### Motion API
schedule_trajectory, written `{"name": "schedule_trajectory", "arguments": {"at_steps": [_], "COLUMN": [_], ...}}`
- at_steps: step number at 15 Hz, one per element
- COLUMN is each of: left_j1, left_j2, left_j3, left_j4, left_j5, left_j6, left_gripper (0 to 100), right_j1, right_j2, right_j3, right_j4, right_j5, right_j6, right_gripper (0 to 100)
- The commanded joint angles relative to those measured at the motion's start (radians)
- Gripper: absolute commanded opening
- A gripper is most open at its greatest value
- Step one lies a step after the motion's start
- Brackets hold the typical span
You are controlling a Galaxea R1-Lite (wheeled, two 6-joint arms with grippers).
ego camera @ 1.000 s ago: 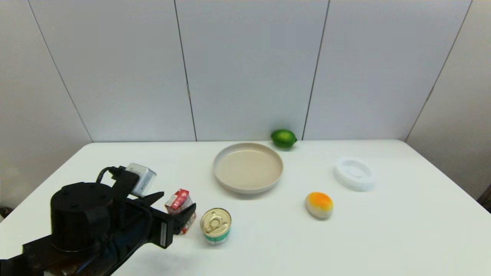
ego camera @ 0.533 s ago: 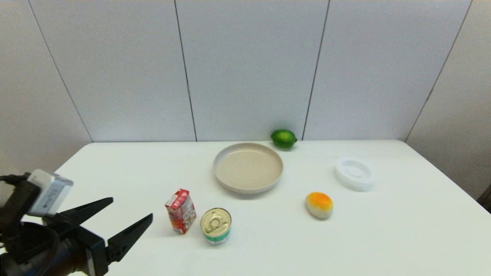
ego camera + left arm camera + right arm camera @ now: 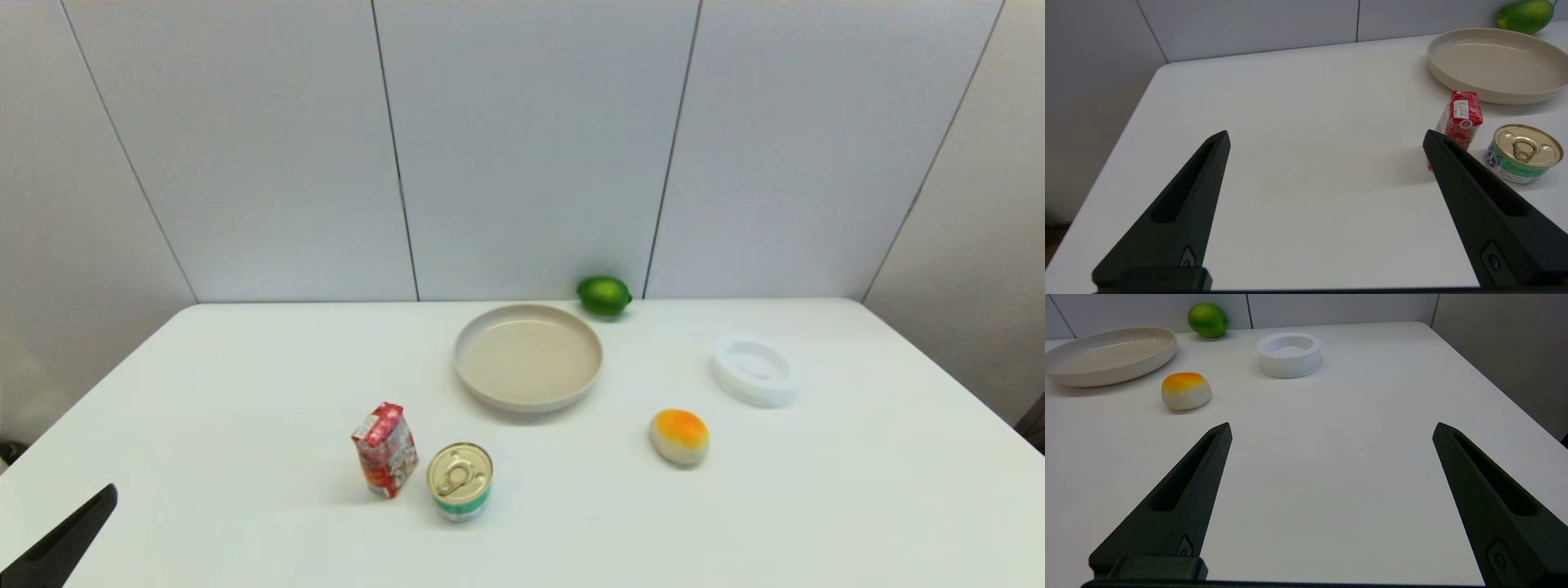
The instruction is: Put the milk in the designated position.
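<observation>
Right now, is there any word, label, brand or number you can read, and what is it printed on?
None can be quoted.
Milk: small white label with dark print on the folded top, too small to read; white print on its red side is blurred.
Tin can: dark lettering on the green band, too blurred to read; the gold lid shows only a pull ring.
Plate, lime, white ring dish: no markings visible.

One milk (image 3: 384, 449), one can (image 3: 460, 481), one plate (image 3: 528, 358), one lime (image 3: 604, 295)
</observation>
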Motion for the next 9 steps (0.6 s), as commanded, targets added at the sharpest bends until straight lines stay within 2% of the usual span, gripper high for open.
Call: {"name": "schedule_trajectory", "arguments": {"at_steps": [1, 4, 6, 7, 9], "left_j1": [0.071, 0.093, 0.228, 0.243, 0.234], "left_j2": [-0.260, -0.259, -0.280, -0.322, -0.460], "left_j3": [0.014, 0.072, 0.071, 0.089, 0.101], "left_j4": [0.185, 0.122, 0.119, 0.122, 0.220], "left_j5": [0.002, 0.004, 0.001, -0.001, -0.005], "left_j6": [0.037, 0.036, 0.052, 0.074, 0.091], "left_gripper": [100, 100, 100, 100, 100], "right_j1": [0.000, 0.000, 0.000, 0.000, 0.000], "right_j2": [0.002, 0.002, 0.002, 0.002, 0.000], "right_j3": [-0.001, -0.001, -0.001, -0.001, -0.001], "right_j4": [0.000, 0.000, 0.000, 0.000, 0.000], "right_j5": [0.000, 0.000, 0.000, 0.000, 0.000], "right_j6": [0.001, 0.001, 0.001, 0.001, 0.001], "right_gripper": [100, 100, 100, 100, 100]}}
